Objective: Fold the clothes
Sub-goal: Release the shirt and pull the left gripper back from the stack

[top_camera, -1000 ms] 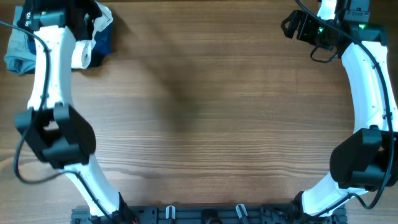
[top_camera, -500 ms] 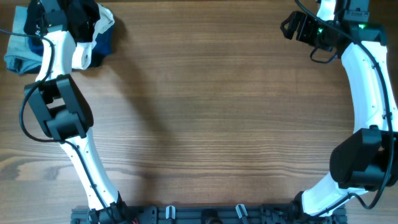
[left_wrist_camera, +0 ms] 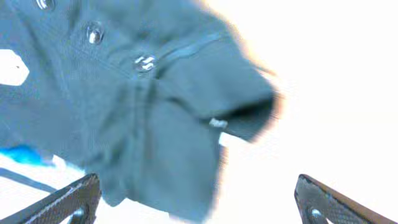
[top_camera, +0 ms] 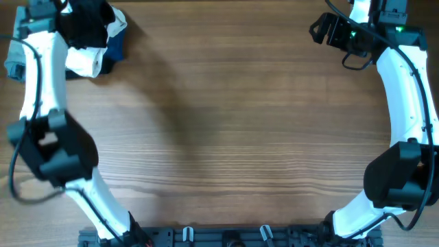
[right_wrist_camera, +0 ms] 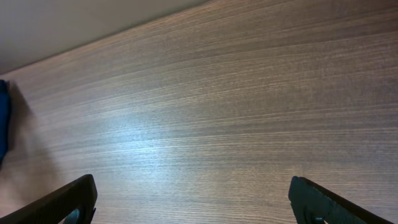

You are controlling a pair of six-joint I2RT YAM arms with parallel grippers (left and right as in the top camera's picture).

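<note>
– While the left arm [top_camera: 49,147] keeps swinging its elbow near the front edge, what's new versus a second ago?
– Elbow tucked in toward the pile, now it's back out. Wrist ends up further over the far-left corner. Right arm [top_camera: 405,82] same pose, no change
– Middle of the table [top_camera: 226,137]?
– Bare wood, nothing spread on it. Folding hasn't begun, I'd call this the fetch step
– Left gripper [left_wrist_camera: 197,190]?
– Fingers spread wide, nothing pinched between them. Black shirt [left_wrist_camera: 124,106] lies just ahead of them, buttons showing, view blurred. Can't tell if a finger touches cloth
– Where's that shirt from overhead?
– Far-left corner, bunched against the white garment [top_camera: 84,63], with the navy garment [top_camera: 115,46] beside it and the light-blue garment [top_camera: 9,65] on the arm's other side
– Right gripper [right_wrist_camera: 189,190]?
– Wide apart too, empty, hovering over bare wood at the far right
– Meaning?
– Left probably has to close on the shirt alone and drag it to the centre. Risk is snagging the white one with it
</note>
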